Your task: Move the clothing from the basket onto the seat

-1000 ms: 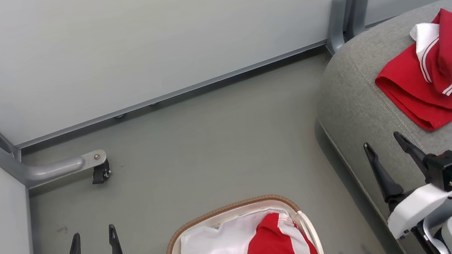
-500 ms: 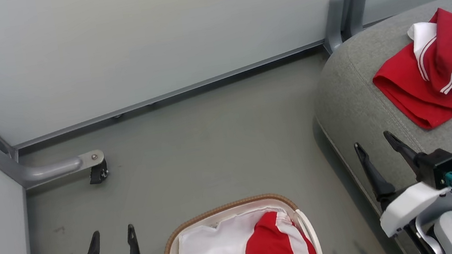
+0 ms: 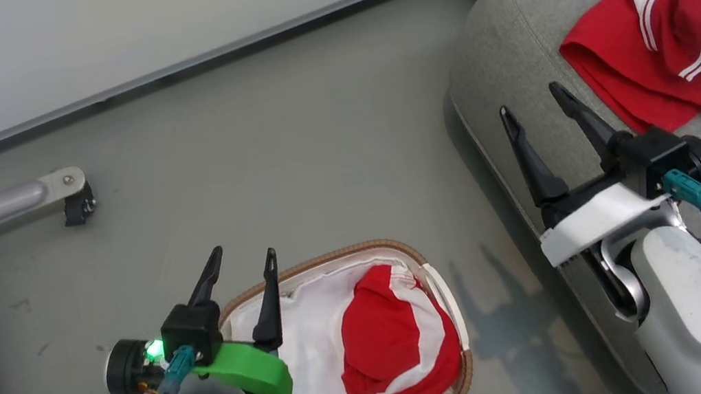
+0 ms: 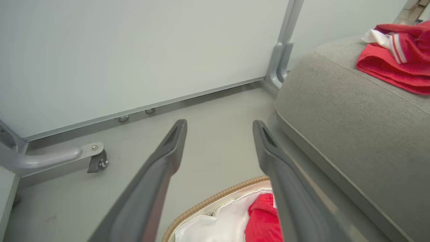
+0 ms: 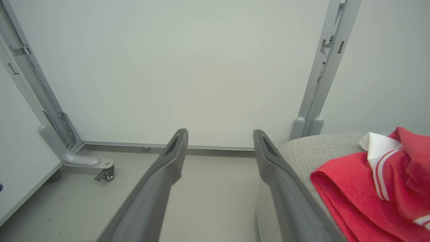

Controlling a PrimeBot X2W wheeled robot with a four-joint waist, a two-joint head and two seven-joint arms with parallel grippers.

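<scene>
Clothing [image 3: 391, 351], red and white, in basket [image 3: 331, 256] at lower centre, on white liner [image 3: 303, 343]; more clothing [image 3: 669, 52] on seat [image 3: 510, 55] at upper right; left gripper [image 3: 244, 252] at lower left by basket's left rim, spread wide, empty; right gripper [image 3: 529, 98] at right over seat's edge, likewise spread, holding nothing

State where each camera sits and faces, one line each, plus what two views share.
Head view: on the head, looking down at the basket with a red garment and the seat with a second garment; both arms show, jaws open.
Left wrist view: left wrist, facing past its open jaws over the basket rim to the wall panel.
Right wrist view: right wrist, facing the wall panel past its open jaws.
Shared: both wrist views show the seat and second garment.
</scene>
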